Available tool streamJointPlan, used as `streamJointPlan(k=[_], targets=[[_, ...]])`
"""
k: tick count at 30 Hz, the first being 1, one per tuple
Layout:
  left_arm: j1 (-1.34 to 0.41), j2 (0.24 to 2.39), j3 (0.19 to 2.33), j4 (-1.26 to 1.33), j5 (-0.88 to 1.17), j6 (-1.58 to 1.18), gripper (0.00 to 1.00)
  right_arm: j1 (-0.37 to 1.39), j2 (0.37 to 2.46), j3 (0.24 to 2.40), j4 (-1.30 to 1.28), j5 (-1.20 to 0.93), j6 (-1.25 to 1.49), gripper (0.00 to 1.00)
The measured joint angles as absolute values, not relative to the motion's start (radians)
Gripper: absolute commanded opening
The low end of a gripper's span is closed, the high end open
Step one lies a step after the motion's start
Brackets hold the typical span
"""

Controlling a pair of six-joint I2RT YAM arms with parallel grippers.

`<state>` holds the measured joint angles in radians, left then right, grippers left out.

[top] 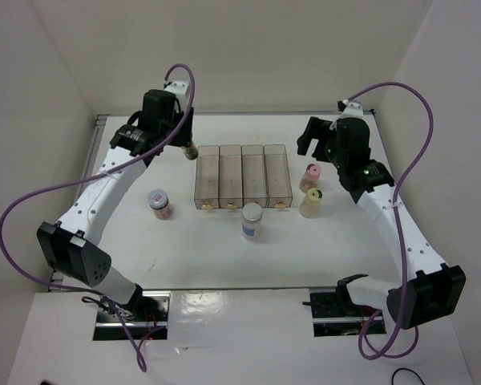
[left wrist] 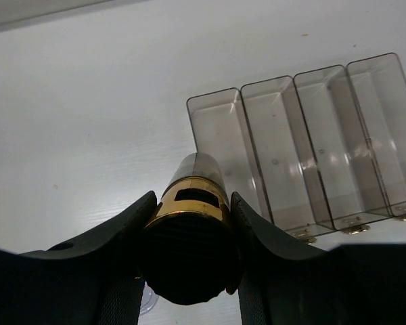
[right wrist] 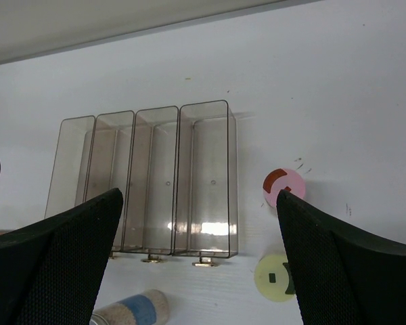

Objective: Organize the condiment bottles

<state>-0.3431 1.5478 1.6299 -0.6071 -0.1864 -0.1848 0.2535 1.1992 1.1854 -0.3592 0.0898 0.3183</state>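
Note:
My left gripper [left wrist: 191, 223] is shut on the slim black-capped amber bottle [left wrist: 189, 261], gripping it at the cap and gold collar. In the top view this bottle [top: 190, 151] is held in the air just left of the clear four-slot tray [top: 243, 176], with the left gripper [top: 183, 143] on it. My right gripper [top: 317, 147] hangs open and empty behind the pink-capped bottle [top: 310, 174] and the cream yellow-capped bottle [top: 312, 202]. The lilac-lidded brown jar [top: 160, 203] stands front left of the tray. The pale-blue-lidded jar [top: 252, 220] stands in front of it.
The tray's slots [left wrist: 304, 149] hold nothing. White walls close in the table [top: 224, 257] at the back and on both sides. The right wrist view shows the tray [right wrist: 149, 176], pink cap [right wrist: 282, 184], yellow cap [right wrist: 272, 277] and blue-lidded jar [right wrist: 132, 310] below the right gripper [right wrist: 199, 217].

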Motion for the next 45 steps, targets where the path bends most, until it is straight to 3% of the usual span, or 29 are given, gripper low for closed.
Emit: streamJointPlan(k=[31, 45], targets=[[-0.402, 1.806, 1.649, -0.539, -0.140, -0.188, 0.27, 0.255, 1.266, 1.131, -0.350, 0.144, 0.369, 0.98], [-0.402, 1.851, 1.611, -0.480, -0.152, -0.191, 0.32, 0.254, 1.280, 1.129, -0.346, 0.142, 0.369, 0.98]])
